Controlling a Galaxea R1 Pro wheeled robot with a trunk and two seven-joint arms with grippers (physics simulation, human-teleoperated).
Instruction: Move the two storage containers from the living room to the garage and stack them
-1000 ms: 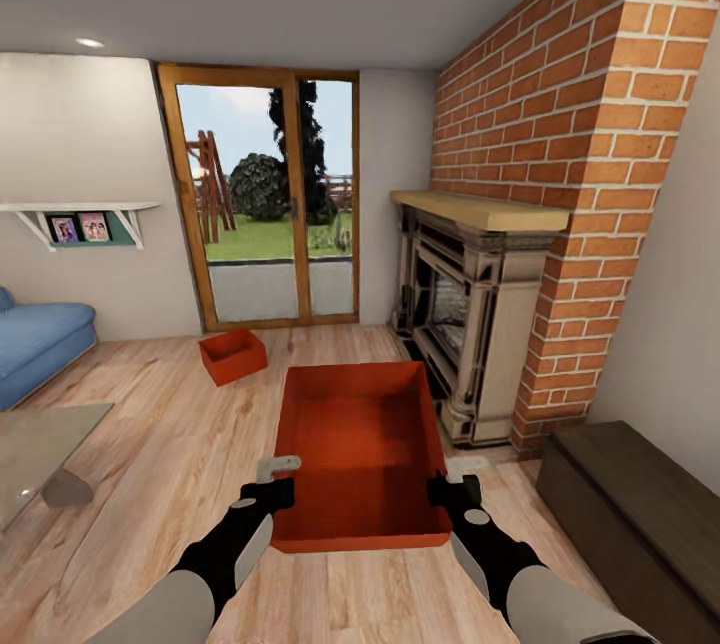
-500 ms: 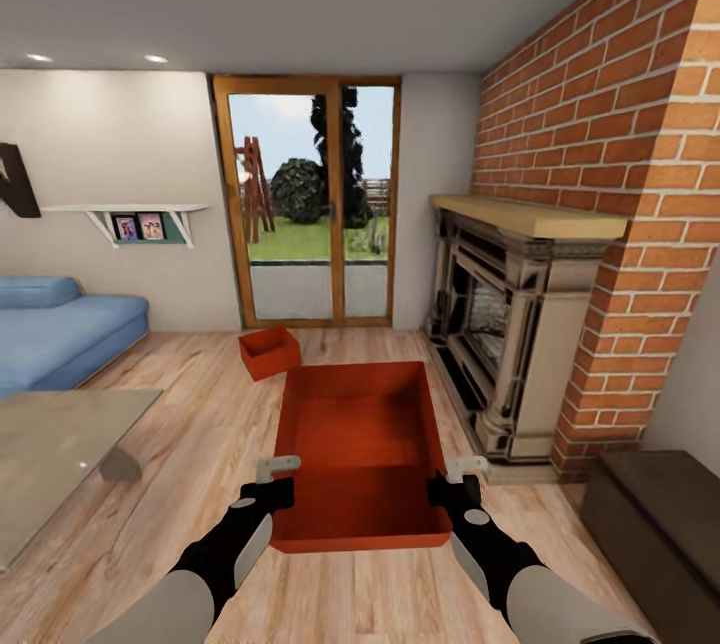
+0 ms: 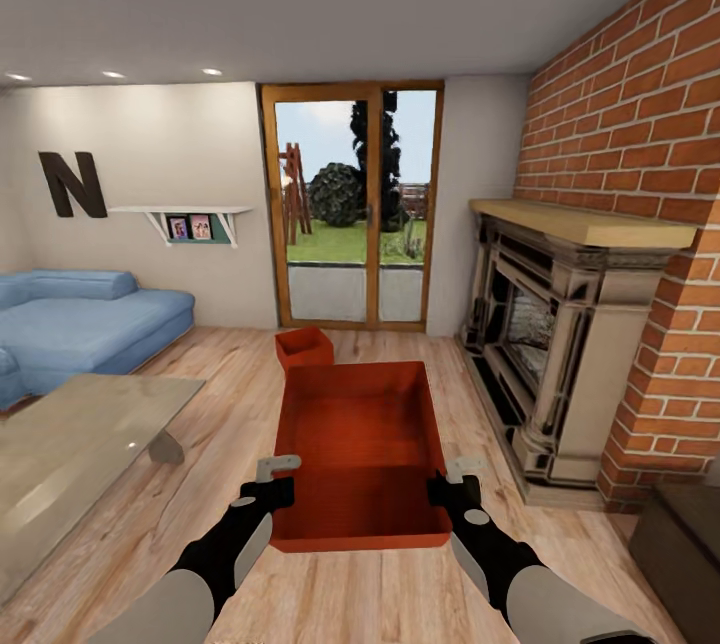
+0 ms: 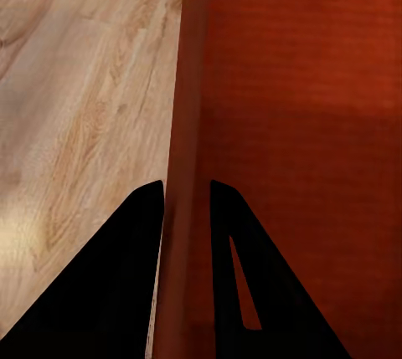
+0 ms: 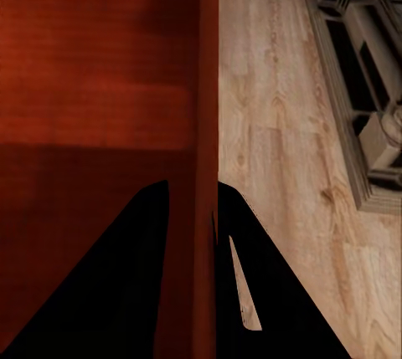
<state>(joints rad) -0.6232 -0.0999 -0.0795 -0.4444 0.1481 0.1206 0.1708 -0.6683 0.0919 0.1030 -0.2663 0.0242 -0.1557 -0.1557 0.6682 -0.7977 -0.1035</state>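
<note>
I hold one orange-red storage container (image 3: 360,449) in front of me above the light wood floor of the living room. My left gripper (image 3: 272,484) is shut on its left wall (image 4: 186,166). On the opposite wall (image 5: 208,125) my right gripper (image 3: 452,486) is shut. The second storage container (image 3: 303,347) sits on the planks farther off, in front of the glass door.
A glass coffee table (image 3: 70,444) stands at the left, with a blue corner sofa (image 3: 80,324) behind it. The brick fireplace (image 3: 570,324) fills the right side. A dark low cabinet (image 3: 685,534) is at the near right. Bare planks lie between table and fireplace.
The whole view has swung left: fireplace and door slid to the right, and the sofa, table and wall letter came into view. The held container stays fixed between both grippers.
</note>
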